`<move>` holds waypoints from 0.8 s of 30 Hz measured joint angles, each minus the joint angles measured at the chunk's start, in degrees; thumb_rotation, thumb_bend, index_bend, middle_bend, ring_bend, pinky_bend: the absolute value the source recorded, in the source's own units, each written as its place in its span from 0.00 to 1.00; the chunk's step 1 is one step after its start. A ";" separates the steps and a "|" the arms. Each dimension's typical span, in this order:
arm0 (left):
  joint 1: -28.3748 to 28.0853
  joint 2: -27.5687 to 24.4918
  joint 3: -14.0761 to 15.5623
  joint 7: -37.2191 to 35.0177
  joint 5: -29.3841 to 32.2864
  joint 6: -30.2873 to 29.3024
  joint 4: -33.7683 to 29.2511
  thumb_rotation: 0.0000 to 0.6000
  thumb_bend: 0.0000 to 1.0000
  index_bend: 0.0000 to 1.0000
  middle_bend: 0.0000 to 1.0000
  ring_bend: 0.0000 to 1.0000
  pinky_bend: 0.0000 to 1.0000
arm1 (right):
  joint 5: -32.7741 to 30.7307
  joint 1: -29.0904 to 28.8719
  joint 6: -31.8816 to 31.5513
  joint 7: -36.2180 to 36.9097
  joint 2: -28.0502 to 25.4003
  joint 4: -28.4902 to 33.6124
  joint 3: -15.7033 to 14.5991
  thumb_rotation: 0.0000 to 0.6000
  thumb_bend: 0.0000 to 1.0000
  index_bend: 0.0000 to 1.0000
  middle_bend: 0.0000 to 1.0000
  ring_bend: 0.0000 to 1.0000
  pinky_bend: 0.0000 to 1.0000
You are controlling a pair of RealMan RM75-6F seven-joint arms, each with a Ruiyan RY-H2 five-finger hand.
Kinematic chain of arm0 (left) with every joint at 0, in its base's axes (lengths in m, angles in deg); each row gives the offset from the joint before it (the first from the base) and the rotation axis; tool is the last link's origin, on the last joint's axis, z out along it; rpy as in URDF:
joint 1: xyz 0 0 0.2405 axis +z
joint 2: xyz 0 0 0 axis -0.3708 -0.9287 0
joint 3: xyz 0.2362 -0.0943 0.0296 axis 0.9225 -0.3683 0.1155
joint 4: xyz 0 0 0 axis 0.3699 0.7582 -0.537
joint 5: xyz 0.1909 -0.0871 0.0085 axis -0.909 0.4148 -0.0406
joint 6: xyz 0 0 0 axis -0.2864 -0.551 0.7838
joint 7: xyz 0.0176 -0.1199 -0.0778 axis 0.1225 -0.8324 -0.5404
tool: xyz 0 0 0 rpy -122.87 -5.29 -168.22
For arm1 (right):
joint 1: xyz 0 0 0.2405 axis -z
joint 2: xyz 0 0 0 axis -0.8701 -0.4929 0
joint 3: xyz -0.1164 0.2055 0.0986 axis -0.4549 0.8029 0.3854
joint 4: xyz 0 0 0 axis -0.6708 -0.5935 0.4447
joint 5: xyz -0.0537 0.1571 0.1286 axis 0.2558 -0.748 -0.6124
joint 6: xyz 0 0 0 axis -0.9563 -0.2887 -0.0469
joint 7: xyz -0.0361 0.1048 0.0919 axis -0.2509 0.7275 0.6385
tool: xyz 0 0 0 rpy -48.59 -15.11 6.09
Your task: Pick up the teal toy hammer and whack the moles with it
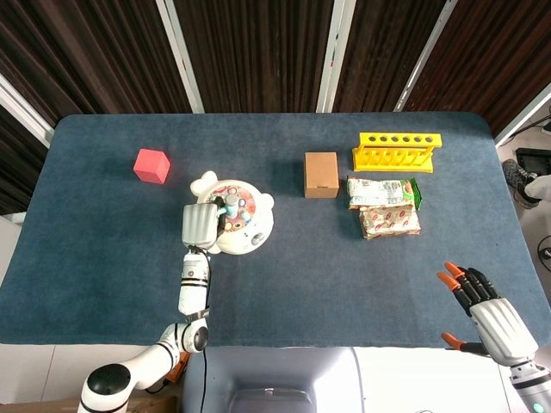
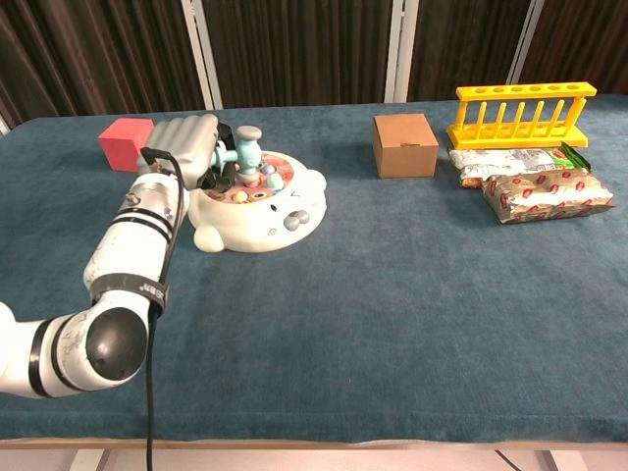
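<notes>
left hand grips teal toy hammer, head down on the moles | mole game left of table centre | right hand at near right corner, fingers spread, holding nothing

Left arm reaches forward from the near table edge, forearm running straight up toward the toy; left hand sits back-of-hand up, fingers curled tight around the teal toy hammer, its head sticking out to the right of the knuckles. Right hand raised at the near right corner, holding nothing, orange-tipped fingers spread apart and pointing up-left.
</notes>
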 measured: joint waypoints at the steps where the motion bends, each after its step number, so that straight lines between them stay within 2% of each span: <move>1: 0.09 0.05 0.09 -0.07 0.07 0.37 -0.01 1.00 0.87 0.82 1.00 1.00 1.00 | -0.05 0.00 0.01 0.04 -0.01 -0.01 0.02 1.00 0.31 0.00 0.00 0.00 0.00; 9: 0.36 -0.36 0.77 -1.81 -0.99 -1.18 -1.38 1.00 0.86 0.82 1.00 1.00 1.00 | -0.12 0.03 -0.07 0.10 0.00 -0.16 0.09 1.00 0.31 0.00 0.00 0.00 0.00; 15: 2.53 -2.72 2.03 -2.31 -2.68 -4.94 -7.32 1.00 0.86 0.83 1.00 1.00 1.00 | -0.11 -0.10 0.54 -0.64 0.25 -0.10 0.00 1.00 0.31 0.00 0.00 0.00 0.00; 19: 6.15 -5.58 4.14 -1.77 -4.09 -7.95 -13.30 1.00 0.86 0.84 1.00 1.00 1.00 | 0.03 -0.09 0.77 -1.42 0.47 0.14 -0.15 1.00 0.31 0.00 0.00 0.00 0.00; 24: 12.89 -10.61 8.76 -0.48 -6.23 -11.78 -21.75 1.00 0.86 0.84 0.99 0.99 1.00 | 0.39 -0.02 0.69 -2.30 0.81 0.31 -0.23 1.00 0.31 0.00 0.00 0.00 0.00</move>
